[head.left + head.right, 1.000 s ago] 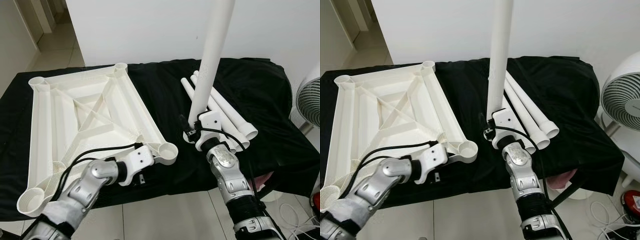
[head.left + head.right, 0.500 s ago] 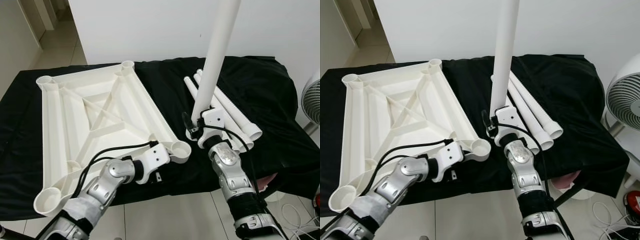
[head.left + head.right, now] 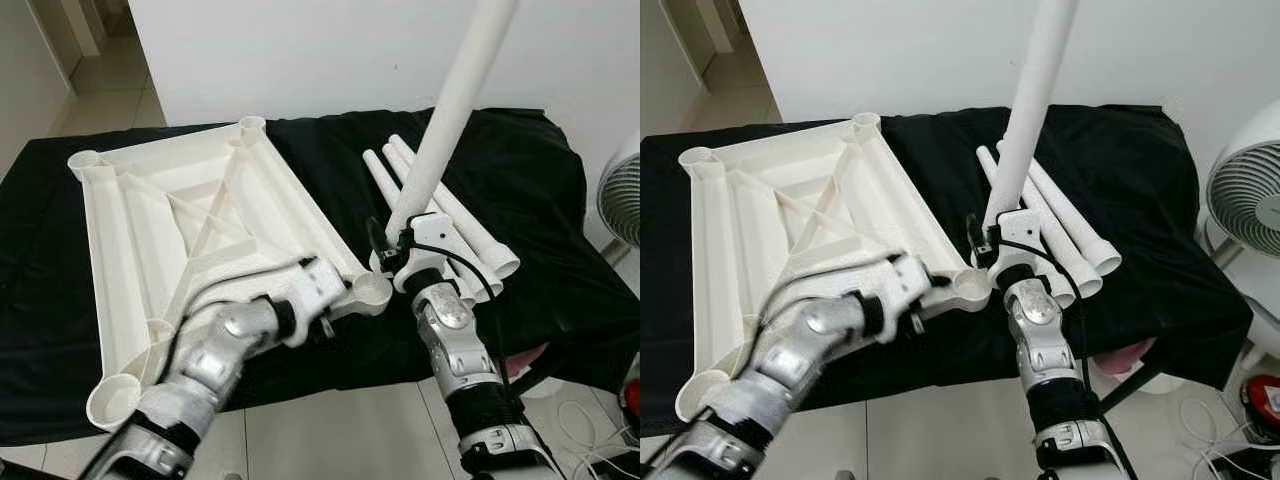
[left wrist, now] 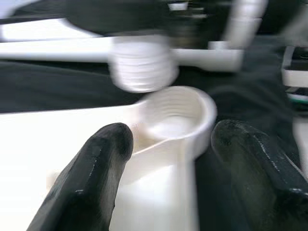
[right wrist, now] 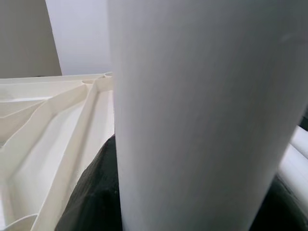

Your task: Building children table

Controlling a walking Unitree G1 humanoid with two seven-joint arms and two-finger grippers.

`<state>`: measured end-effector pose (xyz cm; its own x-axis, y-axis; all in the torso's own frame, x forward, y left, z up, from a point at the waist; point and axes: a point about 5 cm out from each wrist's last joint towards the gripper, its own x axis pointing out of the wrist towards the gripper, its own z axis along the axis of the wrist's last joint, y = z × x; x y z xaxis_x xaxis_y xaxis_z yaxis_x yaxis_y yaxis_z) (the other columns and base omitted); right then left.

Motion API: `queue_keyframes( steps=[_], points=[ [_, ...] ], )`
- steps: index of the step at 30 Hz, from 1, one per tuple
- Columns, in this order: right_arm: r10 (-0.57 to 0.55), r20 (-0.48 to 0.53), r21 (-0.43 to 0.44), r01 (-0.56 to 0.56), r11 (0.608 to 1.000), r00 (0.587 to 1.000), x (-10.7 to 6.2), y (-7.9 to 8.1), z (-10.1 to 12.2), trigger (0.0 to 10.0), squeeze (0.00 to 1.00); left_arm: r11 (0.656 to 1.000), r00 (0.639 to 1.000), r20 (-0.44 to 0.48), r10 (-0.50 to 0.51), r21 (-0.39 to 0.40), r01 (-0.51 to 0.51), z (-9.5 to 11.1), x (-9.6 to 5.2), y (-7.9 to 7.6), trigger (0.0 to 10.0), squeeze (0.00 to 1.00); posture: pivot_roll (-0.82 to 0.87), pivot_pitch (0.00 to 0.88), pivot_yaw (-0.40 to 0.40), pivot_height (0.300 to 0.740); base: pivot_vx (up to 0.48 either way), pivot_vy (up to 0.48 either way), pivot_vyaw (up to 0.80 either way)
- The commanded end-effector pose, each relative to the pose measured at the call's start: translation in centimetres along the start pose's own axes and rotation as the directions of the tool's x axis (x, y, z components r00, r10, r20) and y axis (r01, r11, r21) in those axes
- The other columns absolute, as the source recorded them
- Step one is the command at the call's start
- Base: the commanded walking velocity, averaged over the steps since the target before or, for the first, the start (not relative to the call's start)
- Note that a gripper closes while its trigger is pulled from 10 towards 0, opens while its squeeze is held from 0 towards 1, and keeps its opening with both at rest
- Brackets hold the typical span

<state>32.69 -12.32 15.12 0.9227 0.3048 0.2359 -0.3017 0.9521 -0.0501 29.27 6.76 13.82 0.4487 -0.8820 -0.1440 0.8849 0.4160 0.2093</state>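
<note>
left gripper [image 4: 163, 163]: my nearest tool, at the tabletop's near right corner. Fingers apart, one on each side of the corner arm that leads to the socket; I can't tell if the pads touch the plastic. Picture is motion-blurred.
socket [image 3: 371, 291]: round threaded cup at that corner, mouth facing up, just ahead of the left fingertips.
right gripper [image 3: 392, 252]: just to the right of the socket, clamped on the leg low down, near its threaded end.
leg [image 3: 452, 112]: white tube, held nearly upright, top leaning away to the right and out of frame. In the left wrist view its threaded end [image 4: 141, 65] hangs just above and slightly off the socket mouth, not seated.
key relation: socket lies just left of and below the leg's lower end. Leg's long axis is tilted off the socket's axis, so I judge it needs straightening and a small shift left before it goes down and gets screwed in. Right arm carries the leg; left arm is nearer the socket and placed to steady the corner.
tabletop [image 3: 130, 240]: white ribbed panel lying underside up on the black cloth [image 3: 520, 170], left half of the surface, four corner sockets, all without legs.
spare legs [image 3: 470, 235]: three more tubes lying together on the cloth behind and right of the right gripper, long axes running near-right to far-left.
fan [image 3: 1248, 205]: at the far right, off the cloth.
</note>
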Motion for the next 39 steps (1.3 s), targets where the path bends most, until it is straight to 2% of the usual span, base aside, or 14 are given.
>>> queue_keyframes(
  steps=[1,8,9,14,17,22,24,32,39],
  points=[
    [0.046,0.044,0.038,-0.047,0.998,0.998,-0.1,0.9,0.4,10.0,0.0,0.983,0.986,0.001,0.168,-0.073,-0.167,-0.2,-1.3,1.1,10.0,0.0,-0.06,0.0,-0.004,0.74,0.0,0.0,0.0],
    [0.066,0.06,0.056,-0.069,0.996,0.996,0.1,1.3,0.6,10.0,0.0,0.981,0.984,0.018,0.177,-0.084,-0.175,-0.1,-1.9,1.0,10.0,0.0,-0.05,0.0,-0.016,0.74,0.0,0.0,0.0],
    [0.076,0.065,0.066,-0.08,0.995,0.995,0.1,1.5,0.6,10.0,0.0,0.98,0.984,0.03,0.175,-0.102,-0.171,-0.2,-2.1,0.7,10.0,0.0,-0.05,0.0,-0.016,0.74,0.0,0.0,0.0],
    [0.096,0.063,0.065,-0.1,0.993,0.993,0.1,1.8,0.5,10.0,0.0,0.984,0.986,0.055,0.157,-0.096,-0.151,-0.5,-2.7,-0.4,10.0,0.0,-0.05,0.0,-0.024,0.74,0.0,0.0,0.0],
    [0.1,0.056,0.067,-0.104,0.992,0.993,-0.2,1.7,0.3,10.0,0.0,0.986,0.988,0.075,0.136,-0.104,-0.127,-0.7,-3.3,-1.3,10.0,0.0,-0.04,0.0,-0.036,0.74,0.0,0.0,0.0],
    [0.101,0.05,0.068,-0.105,0.992,0.994,-0.5,1.6,0.2,10.0,0.0,0.988,0.989,0.078,0.127,-0.096,-0.119,-0.6,-3.5,-1.4,10.0,0.0,-0.04,0.0,-0.038,0.74,0.0,0.0,0.0],
    [0.102,0.03,0.074,-0.104,0.992,0.994,-1.2,1.6,-0.1,10.0,0.0,0.99,0.99,0.089,0.111,-0.094,-0.103,-0.1,-3.9,-1.4,10.0,0.0,-0.04,0.0,-0.042,0.74,0.0,0.0,0.0],
    [0.106,-0.019,0.06,-0.105,0.993,0.994,-2.5,1.4,-1.1,10.0,0.0,0.991,0.99,0.113,0.087,-0.11,-0.074,0.5,-4.0,-1.5,10.0,0.0,-0.05,0.0,-0.041,0.74,0.0,0.0,0.0],
    [0.123,-0.041,0.042,-0.121,0.992,0.992,-2.6,1.3,-1.6,10.0,0.0,0.992,0.988,0.137,0.07,-0.114,-0.055,0.9,-3.8,-1.9,10.0,0.0,-0.06,0.0,-0.038,0.74,0.0,0.0,0.0]
  ],
)
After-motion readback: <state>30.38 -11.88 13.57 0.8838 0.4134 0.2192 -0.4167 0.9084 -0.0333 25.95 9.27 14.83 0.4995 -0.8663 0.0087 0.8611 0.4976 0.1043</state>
